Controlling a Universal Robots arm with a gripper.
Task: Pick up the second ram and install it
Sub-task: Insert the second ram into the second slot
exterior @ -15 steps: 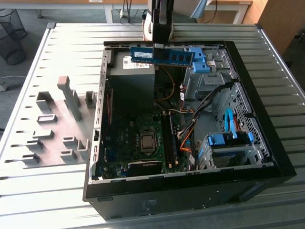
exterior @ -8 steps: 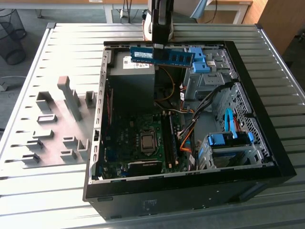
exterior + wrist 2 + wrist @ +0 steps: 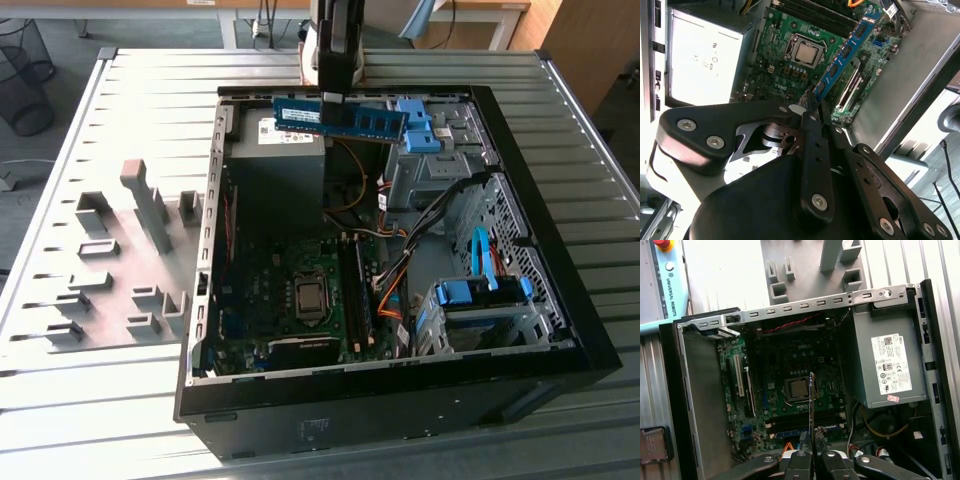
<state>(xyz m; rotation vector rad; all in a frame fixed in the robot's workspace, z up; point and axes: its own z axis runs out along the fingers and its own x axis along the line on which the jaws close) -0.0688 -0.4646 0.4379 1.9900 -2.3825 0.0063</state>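
The fingers are closed on the ram, which is held level in the air above the motherboard of the open case. Pickup is judged done; seating on the motherboard remains.

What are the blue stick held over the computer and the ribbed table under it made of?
The second ram, clamped in the pincer, looks like a blue lacquered circuit board, probably fibreglass, carrying a row of black plastic-looking chips. The table looks like metal, perhaps aluminium: pale grey ribs with a dull sheen.
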